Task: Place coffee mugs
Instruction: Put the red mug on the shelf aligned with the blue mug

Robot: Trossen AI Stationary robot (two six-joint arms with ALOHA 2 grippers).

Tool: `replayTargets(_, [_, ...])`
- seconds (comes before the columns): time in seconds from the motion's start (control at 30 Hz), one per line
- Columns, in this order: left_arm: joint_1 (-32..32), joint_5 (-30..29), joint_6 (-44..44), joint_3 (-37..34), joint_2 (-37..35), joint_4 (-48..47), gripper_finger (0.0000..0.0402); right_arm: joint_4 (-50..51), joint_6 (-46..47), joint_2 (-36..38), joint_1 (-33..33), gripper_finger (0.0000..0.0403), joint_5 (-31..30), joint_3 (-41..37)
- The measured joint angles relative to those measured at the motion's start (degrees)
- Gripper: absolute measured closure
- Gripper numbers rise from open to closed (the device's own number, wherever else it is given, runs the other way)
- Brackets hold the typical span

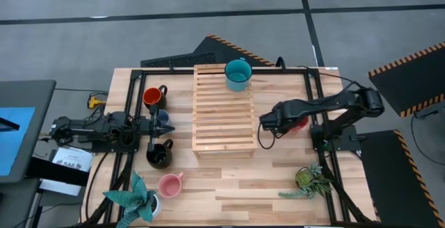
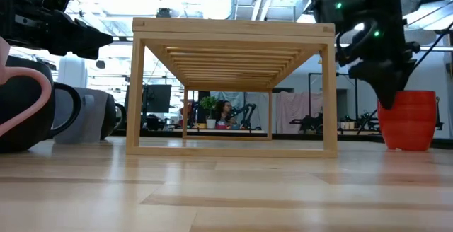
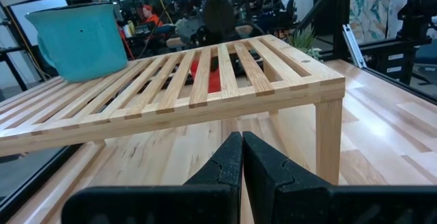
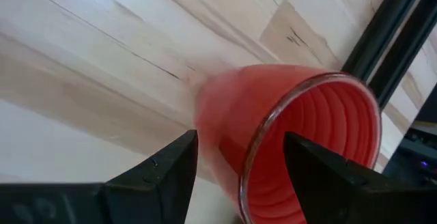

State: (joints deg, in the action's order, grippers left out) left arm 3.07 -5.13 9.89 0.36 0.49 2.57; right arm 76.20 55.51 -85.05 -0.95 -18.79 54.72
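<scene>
The left gripper (image 1: 154, 126) is held still with its fingers (image 3: 229, 173) pressed together, empty, above the black mug with orange inside (image 1: 153, 96), the grey-blue mug (image 1: 164, 117) and the all-black mug (image 1: 159, 154). A pink mug (image 1: 169, 184) stands nearer the front edge. The slatted rack (image 1: 222, 110) fills the centre, a teal mug (image 1: 237, 75) at its far end. Right of it, the right gripper (image 1: 268, 121) hangs with fingers (image 4: 164, 176) apart, apparently straddling the red mug's (image 4: 300, 142) rim. Bare table (image 1: 243, 179) lies in front.

Robotics lab: other robot arms (image 2: 311, 121), hazard-taped floor (image 1: 417, 54).
</scene>
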Motion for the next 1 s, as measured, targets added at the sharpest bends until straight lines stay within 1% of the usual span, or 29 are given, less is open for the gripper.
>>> replayTargets(0.1, [0.00,0.00,-0.01,0.01,0.00,0.00,0.0401,0.05,-0.07,-1.43,-0.61,0.0178,0.02,0.00])
replayTargets(0.2, [0.00,0.00,-0.02,0.00,0.00,0.01,0.0401,0.07,-0.07,-2.51,-1.12,0.0215,0.02,0.00])
replayTargets(0.27, [0.00,0.00,-0.02,0.00,0.00,0.02,0.0401,0.29,-0.07,-2.56,-1.14,0.0254,0.02,0.00])
replayTargets(0.4, [0.00,0.00,-0.01,0.01,-0.01,0.01,0.0401,0.79,-1.15,-1.61,-1.11,0.0354,0.98,0.01])
replayTargets(0.43, [0.00,0.00,-0.02,0.01,-0.01,0.01,0.0401,2.12,-1.66,-1.03,-0.95,0.0368,0.91,0.05])
replayTargets(0.57, [0.00,0.00,-0.01,0.01,0.00,0.01,0.0401,5.70,-1.98,1.69,-0.20,0.0366,3.16,1.59])
replayTargets(0.7, [0.00,0.00,-0.02,0.00,-0.02,0.00,0.0401,12.09,-3.92,4.73,2.26,0.0365,7.10,7.72])
replayTargets(0.8, [0.00,0.00,-0.02,0.00,-0.02,0.00,0.0401,13.59,-6.38,6.09,5.10,0.0365,10.06,15.54])
replayTargets(0.87, [0.00,0.00,-0.01,0.01,-0.02,0.01,0.0401,14.13,-7.30,6.40,7.49,0.0365,11.42,22.30])
replayTargets(1.0, [0.00,0.00,0.00,0.00,0.00,0.02,0.0401,13.71,-8.35,5.31,11.85,0.0365,10.60,37.06])
